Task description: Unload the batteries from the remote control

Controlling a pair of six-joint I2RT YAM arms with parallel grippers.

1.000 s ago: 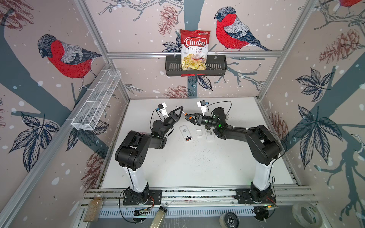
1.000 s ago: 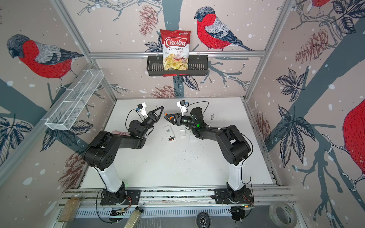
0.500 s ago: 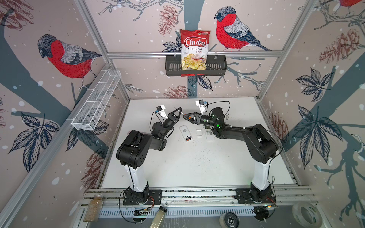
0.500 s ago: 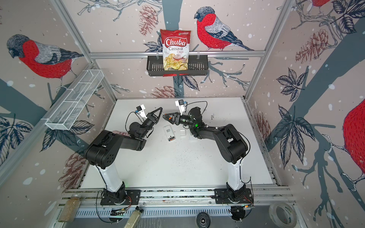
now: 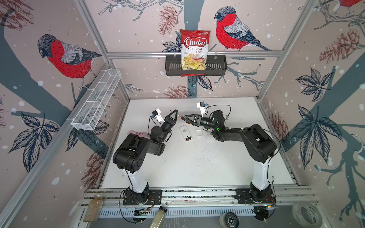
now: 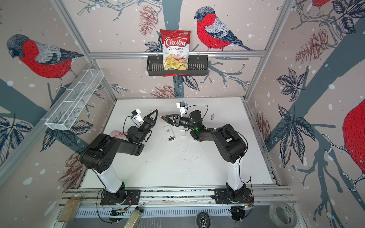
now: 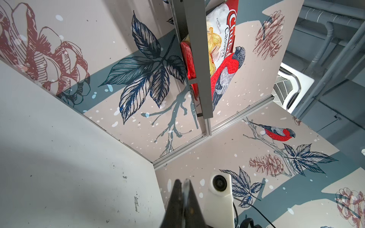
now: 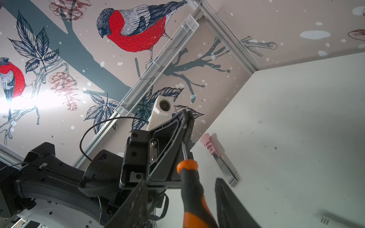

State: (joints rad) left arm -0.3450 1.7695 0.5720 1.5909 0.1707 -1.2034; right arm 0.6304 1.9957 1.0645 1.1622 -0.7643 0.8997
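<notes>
The white remote control (image 5: 184, 131) (image 6: 169, 131) lies face down mid-table. Its compartment is open at the near end, where the black batteries (image 5: 188, 139) (image 6: 171, 139) still sit. Its small white cover (image 5: 199, 132) lies beside it. Both grippers hover above the table behind the remote. My left gripper (image 5: 175, 111) (image 6: 156, 111) (image 7: 182, 180) is shut on the thin metal shaft of an orange-and-black screwdriver (image 8: 192, 189) (image 5: 181, 117). My right gripper (image 8: 181, 180) (image 5: 185, 118) stands open, its jaws either side of the handle with a gap on each side.
A pink-handled metal scraper (image 5: 138, 133) (image 8: 217, 156) lies near the left wall. Another white object (image 5: 207, 135) sits partly under the right arm. A black basket with a chips bag (image 5: 194, 49) hangs on the back wall, and a white mesh shelf (image 5: 96, 100) on the left wall.
The left gripper and the screwdriver have shifted slightly left. The right gripper's jaws have narrowed around the handle. The left gripper stays shut on the shaft.
</notes>
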